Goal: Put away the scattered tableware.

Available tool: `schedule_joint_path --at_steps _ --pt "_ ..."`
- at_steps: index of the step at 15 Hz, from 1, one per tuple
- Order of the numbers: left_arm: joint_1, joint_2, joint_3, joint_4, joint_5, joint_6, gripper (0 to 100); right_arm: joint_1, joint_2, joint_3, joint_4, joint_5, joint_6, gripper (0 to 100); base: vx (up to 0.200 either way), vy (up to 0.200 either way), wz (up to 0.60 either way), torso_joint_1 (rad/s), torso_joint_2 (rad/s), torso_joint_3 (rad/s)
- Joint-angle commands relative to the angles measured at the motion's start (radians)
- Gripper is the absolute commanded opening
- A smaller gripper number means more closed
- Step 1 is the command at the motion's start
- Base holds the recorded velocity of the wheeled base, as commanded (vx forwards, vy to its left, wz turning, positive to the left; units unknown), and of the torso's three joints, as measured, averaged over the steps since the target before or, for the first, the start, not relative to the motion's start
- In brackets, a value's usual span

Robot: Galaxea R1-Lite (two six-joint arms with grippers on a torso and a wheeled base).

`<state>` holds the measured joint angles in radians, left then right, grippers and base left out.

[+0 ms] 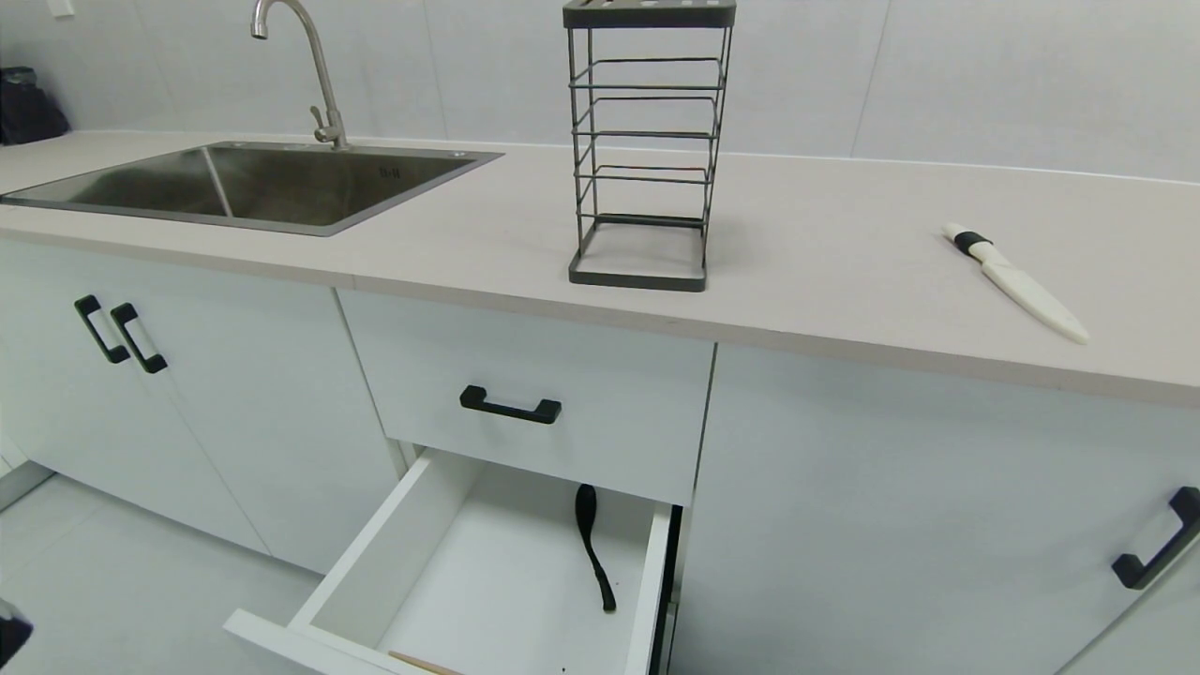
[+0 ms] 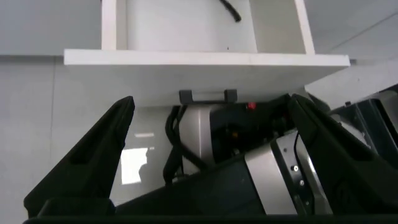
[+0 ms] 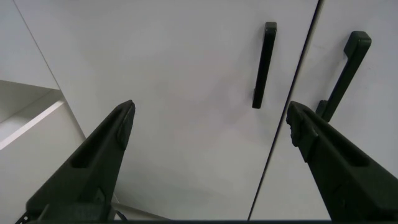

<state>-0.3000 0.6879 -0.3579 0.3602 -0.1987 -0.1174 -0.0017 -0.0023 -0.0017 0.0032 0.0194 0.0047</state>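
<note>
Left claw [image 2: 211, 102] and right claw [image 3: 208, 109] are gaping wide, holding nothing. White black-banded knife [image 1: 1015, 283] is lying near front edge of pale desk [image 1: 844, 244]; glancing grasp risks knocking it off.

I see a brushed steel sink [image 1: 253, 183] with a shiny metal faucet [image 1: 314, 66], a matt pale counter [image 1: 844, 253], a dark matt wire-metal rack [image 1: 647, 141], a smooth cream plastic-looking knife [image 1: 1017, 281], and a glossy black utensil [image 1: 593, 553] in the smooth white drawer [image 1: 375, 553].
</note>
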Motion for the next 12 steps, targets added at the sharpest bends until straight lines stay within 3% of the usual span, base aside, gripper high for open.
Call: schedule_joint_path --at_steps 1,3,5,8,12 --pt "-0.005 0.071 0.002 0.032 -0.010 -0.001 100 0.000 0.002 0.000 0.000 0.001 0.000 100 0.000 0.000 0.00 0.000 0.00 0.000" --pt "-0.008 0.119 0.005 0.066 -0.062 -0.002 100 0.000 0.002 0.000 0.000 0.001 0.000 100 0.000 0.000 0.00 0.000 0.00 0.000" --pt "-0.013 0.203 0.008 0.059 -0.071 0.002 100 0.000 0.002 0.000 0.000 0.001 0.000 100 0.000 0.000 0.00 0.000 0.00 0.000" --pt "-0.062 0.305 0.039 0.022 -0.059 0.002 100 0.000 0.002 0.000 0.000 0.001 0.000 100 0.000 0.000 0.00 0.000 0.00 0.000" --pt "-0.073 0.437 0.100 -0.145 -0.007 0.033 100 0.000 0.002 0.000 0.000 0.001 0.000 100 0.000 0.000 0.00 0.000 0.00 0.000"
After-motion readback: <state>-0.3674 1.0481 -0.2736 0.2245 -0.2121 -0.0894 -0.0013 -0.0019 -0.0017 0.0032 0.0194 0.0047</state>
